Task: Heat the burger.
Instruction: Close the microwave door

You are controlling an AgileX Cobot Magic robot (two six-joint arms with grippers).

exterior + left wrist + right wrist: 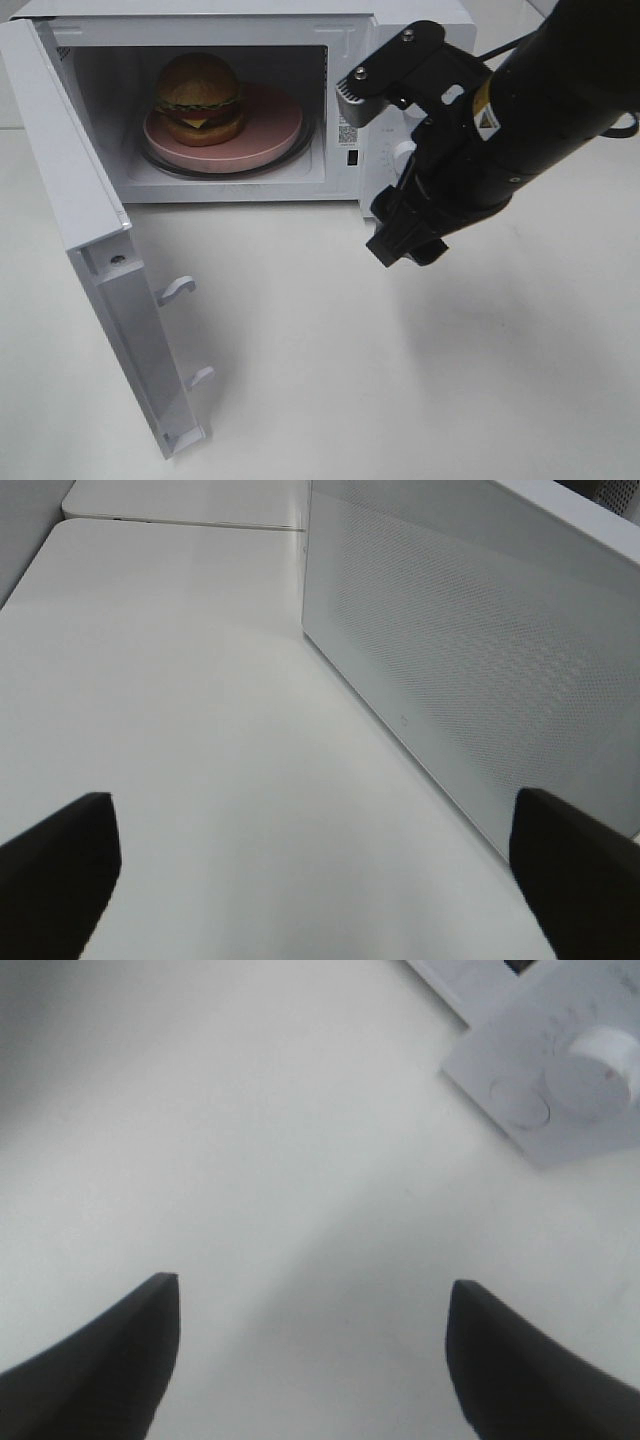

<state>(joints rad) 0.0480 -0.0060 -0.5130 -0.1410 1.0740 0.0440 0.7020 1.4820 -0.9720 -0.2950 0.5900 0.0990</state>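
White counter (330,380) all round, pale wall behind, carrying a white microwave (250,8). Door (95,250) swung wide, well off to the left of the right gripper (407,248), latch hooks pointing outward. Inside the cavity, beyond that gripper and to its left: burger (198,98) resting on a pink plate (275,128), sitting toward the plate's far-left side rather than dead centre. Already loaded, so judged ready for closing, not for more carrying.

Right gripper released, jaws spread wide with nothing between them, hovering over bare counter just in front of the control panel. Dial (600,1060) close by, at the edge of its wrist view. Probably held there for two reasons: clear of the cavity, and within short reach of the dial.

Left gripper (310,802) likewise released and empty, out of the high view, high over the counter. White perforated panel (470,650) near one fingertip, not touching. Likely the outer face of the door, though hard to say for sure. If so, a sensible spot for pushing the door closed from outside.

Judged remaining: close the door, then turn the dial. Worth watching: hooks meeting their slots squarely, since a skewed push could leave the door unlatched. Also worth keeping the right arm out of the door's swing, given its place near the edge of the opening.
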